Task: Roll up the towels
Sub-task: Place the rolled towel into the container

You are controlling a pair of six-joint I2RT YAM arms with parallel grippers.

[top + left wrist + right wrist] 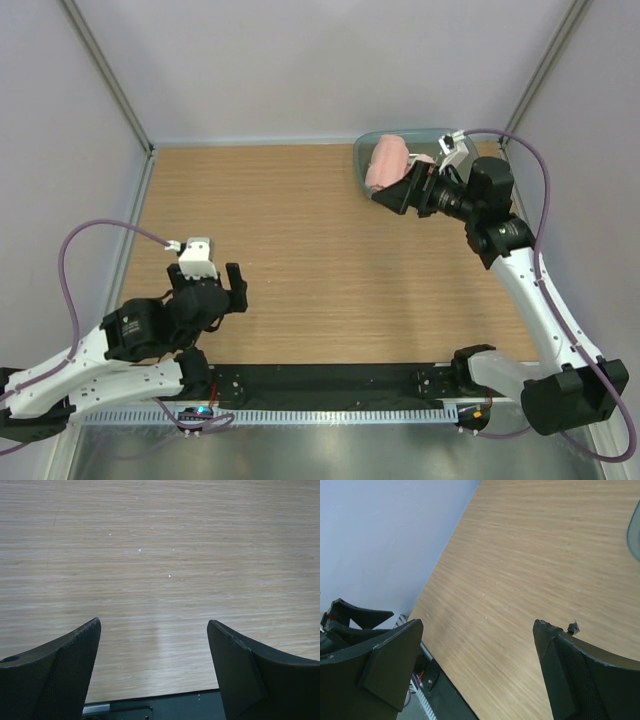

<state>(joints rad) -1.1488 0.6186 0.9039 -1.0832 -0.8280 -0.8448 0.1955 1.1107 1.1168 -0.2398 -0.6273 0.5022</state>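
A salmon-pink towel lies bundled inside the translucent blue-green tub at the far right of the table. A smaller bit of pink cloth shows just behind my right wrist. My right gripper hangs open at the tub's near edge, right beside the towel, with only bare wood between its fingers. My left gripper is open and holds nothing, well above the wood near the front left, far from the towels. Neither wrist view shows a towel.
The wooden table is walled in by pale panels at the back and sides. A black strip runs along the near edge between the arm bases. The tub's rim clips the right wrist view, and the left arm shows at its left.
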